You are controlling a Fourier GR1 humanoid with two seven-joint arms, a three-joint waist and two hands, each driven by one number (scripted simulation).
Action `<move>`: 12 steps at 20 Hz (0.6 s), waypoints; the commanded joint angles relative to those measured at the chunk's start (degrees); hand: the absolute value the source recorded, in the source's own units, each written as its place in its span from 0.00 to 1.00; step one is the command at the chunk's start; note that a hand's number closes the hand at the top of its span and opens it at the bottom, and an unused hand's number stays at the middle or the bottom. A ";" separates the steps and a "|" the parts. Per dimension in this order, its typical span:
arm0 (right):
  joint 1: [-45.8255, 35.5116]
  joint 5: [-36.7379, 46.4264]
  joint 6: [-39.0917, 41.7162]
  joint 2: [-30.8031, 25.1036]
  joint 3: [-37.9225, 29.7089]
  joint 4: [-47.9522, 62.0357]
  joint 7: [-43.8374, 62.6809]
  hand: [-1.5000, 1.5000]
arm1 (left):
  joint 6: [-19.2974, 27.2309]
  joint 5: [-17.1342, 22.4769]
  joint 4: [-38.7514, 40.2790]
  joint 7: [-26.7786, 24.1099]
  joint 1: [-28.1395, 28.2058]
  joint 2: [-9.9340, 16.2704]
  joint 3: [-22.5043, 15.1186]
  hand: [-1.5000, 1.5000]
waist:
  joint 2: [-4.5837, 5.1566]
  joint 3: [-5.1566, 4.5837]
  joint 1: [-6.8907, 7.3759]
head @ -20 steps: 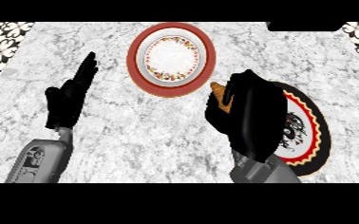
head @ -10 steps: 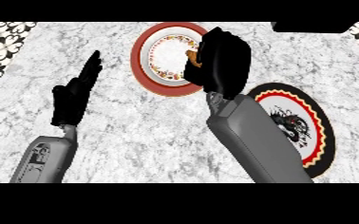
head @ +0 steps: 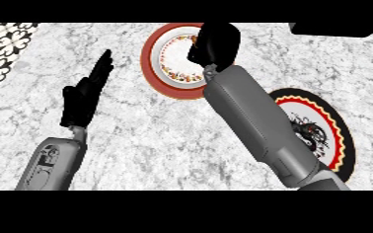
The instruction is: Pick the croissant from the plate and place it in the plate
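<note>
Marble counter (head: 146,143): right hand (head: 215,42) curled over the red-rimmed plate (head: 157,74), croissant hidden under its fingers, so I'd guess release is left. Left hand (head: 84,96) rests open.

The right hand (head: 215,43) was over the right side of the red-rimmed plate (head: 157,71), its fingers curled down. Its grey arm (head: 255,121) stretched up to it from the bottom edge. The left hand (head: 86,93) rested left of that plate, fingers straight, pointing up and touching nothing.
</note>
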 commanded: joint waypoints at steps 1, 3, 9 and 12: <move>-4.91 -3.52 -1.70 0.10 2.15 12.66 1.41 1.00 | -0.65 -0.17 0.47 0.06 -1.58 0.10 0.06 0.50 | 0.36 -0.03 1.46; -2.92 -7.85 -8.31 0.10 0.28 14.21 -0.81 1.00 | 0.01 -0.74 1.97 -0.91 -1.64 -0.51 0.16 0.50 | 0.46 0.02 1.14; -4.22 -16.23 -14.09 0.10 -3.62 19.81 -5.19 0.00 | 0.32 -1.93 0.16 -0.95 -1.89 -1.69 -1.68 0.50 | 1.03 0.08 3.20; -4.41 -19.26 -16.96 0.10 -1.25 21.85 -7.51 0.00 | -1.24 -0.95 3.29 -1.53 -4.00 -1.16 -0.51 0.50 | 1.28 0.04 3.36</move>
